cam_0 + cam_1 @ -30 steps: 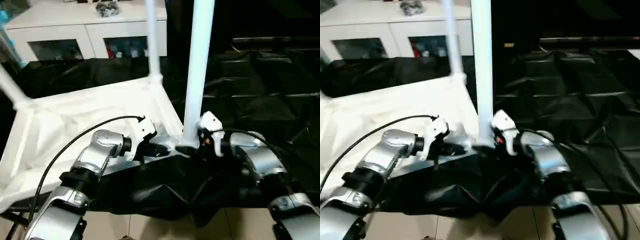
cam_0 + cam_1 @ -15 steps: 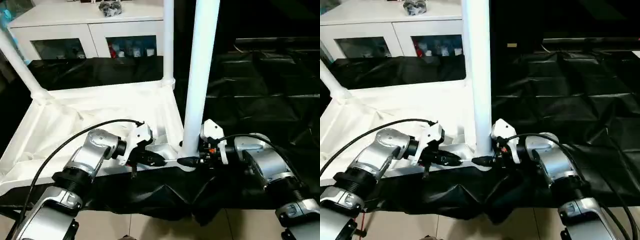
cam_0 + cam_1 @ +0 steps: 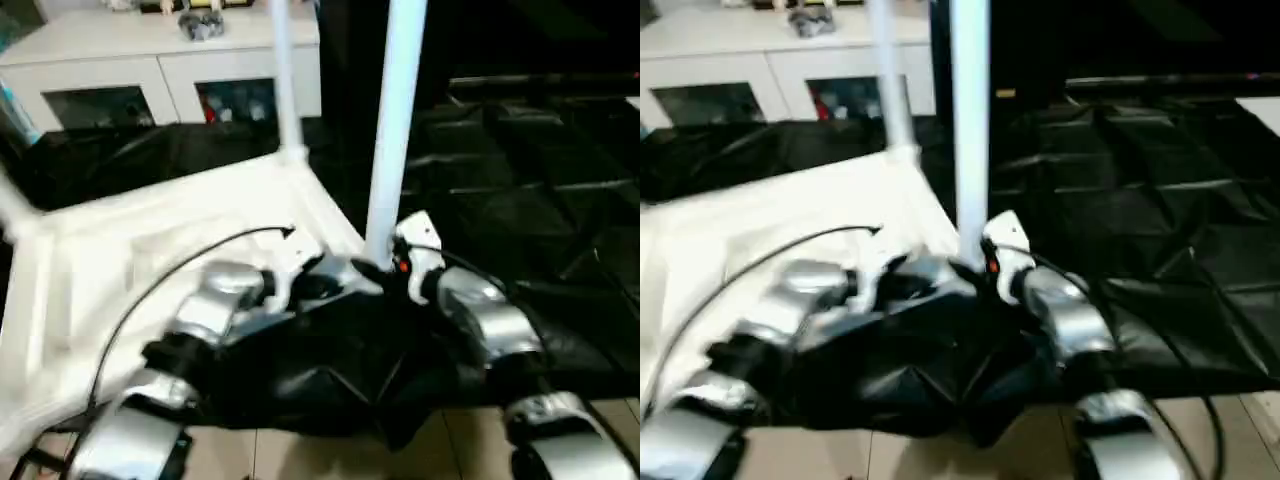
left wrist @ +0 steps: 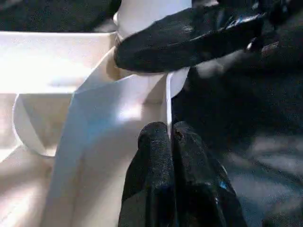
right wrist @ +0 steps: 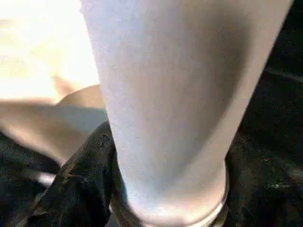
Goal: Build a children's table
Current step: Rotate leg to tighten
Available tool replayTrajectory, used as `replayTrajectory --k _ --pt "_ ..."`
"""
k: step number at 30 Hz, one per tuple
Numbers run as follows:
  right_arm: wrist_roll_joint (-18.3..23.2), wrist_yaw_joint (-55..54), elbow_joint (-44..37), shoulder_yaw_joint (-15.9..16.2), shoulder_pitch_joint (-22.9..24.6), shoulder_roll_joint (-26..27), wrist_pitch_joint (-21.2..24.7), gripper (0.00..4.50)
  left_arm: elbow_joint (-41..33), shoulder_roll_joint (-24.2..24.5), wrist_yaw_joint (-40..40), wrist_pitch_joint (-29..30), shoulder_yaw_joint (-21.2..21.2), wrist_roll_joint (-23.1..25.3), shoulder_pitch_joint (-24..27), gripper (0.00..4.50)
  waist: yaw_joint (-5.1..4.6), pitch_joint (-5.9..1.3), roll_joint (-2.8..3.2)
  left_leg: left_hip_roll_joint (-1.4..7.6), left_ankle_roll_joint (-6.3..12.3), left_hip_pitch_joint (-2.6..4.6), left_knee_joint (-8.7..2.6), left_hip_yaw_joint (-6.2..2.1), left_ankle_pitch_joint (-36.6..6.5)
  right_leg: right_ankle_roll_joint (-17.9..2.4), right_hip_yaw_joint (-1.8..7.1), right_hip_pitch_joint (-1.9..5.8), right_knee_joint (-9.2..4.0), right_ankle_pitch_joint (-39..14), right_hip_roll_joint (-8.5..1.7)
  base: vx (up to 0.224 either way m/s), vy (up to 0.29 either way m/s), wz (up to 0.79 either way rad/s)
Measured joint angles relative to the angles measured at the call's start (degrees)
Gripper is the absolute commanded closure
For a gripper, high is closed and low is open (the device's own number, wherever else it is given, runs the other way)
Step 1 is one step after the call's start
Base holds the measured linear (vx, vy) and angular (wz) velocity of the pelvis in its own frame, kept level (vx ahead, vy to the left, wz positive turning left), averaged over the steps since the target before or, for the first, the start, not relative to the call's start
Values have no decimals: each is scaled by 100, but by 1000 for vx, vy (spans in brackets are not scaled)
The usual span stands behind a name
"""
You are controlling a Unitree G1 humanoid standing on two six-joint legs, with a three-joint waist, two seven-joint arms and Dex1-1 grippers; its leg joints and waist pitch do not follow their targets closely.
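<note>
The children's table lies upside down, its white top point(image 3: 150, 240) on the black cloth. One white leg point(image 3: 282, 80) rises from the far corner socket. A thicker-looking near leg point(image 3: 393, 130) stands upright in the corner socket closest to my arms. My right gripper point(image 3: 378, 268) is at that leg's base, and in the right wrist view its black fingers point(image 5: 80, 189) hug the tube point(image 5: 170, 94) on both sides. My left gripper point(image 4: 169, 132) is shut on the thin rim of the top point(image 4: 104, 118), just beside that socket.
A white cabinet point(image 3: 170, 80) with glass doors stands behind the work table. Black cloth point(image 3: 520, 170) covers the table to the right and bunches at the front edge point(image 3: 330, 370). Beige floor shows below.
The whole picture has shifted and tilted, so the camera moved. My right gripper's fingers have drawn in around the near leg's base. The left gripper stays pinched on the rim.
</note>
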Motion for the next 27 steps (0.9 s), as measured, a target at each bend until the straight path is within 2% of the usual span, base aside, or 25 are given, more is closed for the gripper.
replayTrajectory --k 1,2,4,6,8,13,15,21,22,27 --pt "-13 -108 25 0 -8 16 -53 146 16 -44 75 1 6 0 -12 450 4 -1 1 0 0 0 -6 0 0 0 -1 -1 -1 0 0 0 0 0" --pt "-16 -132 34 0 -7 21 -80 146 16 -53 92 1 7 -1 -12 450 7 -2 4 0 0 0 -11 0 0 0 -2 -2 -2 0 0 0 0 0" --pt "-25 -131 40 -1 -7 25 -95 109 16 -57 81 1 12 -1 -12 450 9 -4 7 0 0 0 -15 0 0 -2 -3 -2 -2 1 1 0 0 0" --pt "-56 -88 40 -4 -6 36 -93 101 16 -65 58 1 12 -2 -12 450 9 -5 7 1 0 -2 -16 0 0 -4 -4 -2 -3 2 1 0 0 0" --pt "-61 -28 36 -8 -7 38 -99 74 15 -56 35 -8 15 0 -12 450 9 -4 7 0 0 -2 -16 0 0 -3 -3 -2 -5 2 0 0 0 0" --pt "-109 1033 29 270 48 -369 -502 74 -68 206 -661 -154 -83 -20 14 450 19 -2 9 3 0 -41 -18 -1 -1 -21 -10 -20 -12 12 1 0 0 0" --pt "-6 1642 -59 392 117 -593 -604 74 -92 345 -956 -216 -144 -91 36 450 44 0 12 4 1 -43 -18 1 -1 -20 -17 -22 -12 12 1 0 0 0" --pt "317 3311 -614 664 388 -1166 -472 74 -336 730 -1887 -299 -311 -241 177 450 140 6 5 6 3 -44 -13 3 0 -21 -20 -22 -12 12 1 0 0 0" --pt "384 3565 -667 678 421 -1201 -403 98 -373 770 -2058 -300 -329 -243 213 450 161 6 5 6 3 -44 -12 4 0 -21 -20 -22 -12 12 1 0 0 0" --pt "544 4048 -736 771 424 -1318 -277 124 -432 922 -2451 -312 -411 -279 216 450 190 6 5 5 3 -43 -7 2 0 -24 -13 -21 -11 14 0 0 0 0"
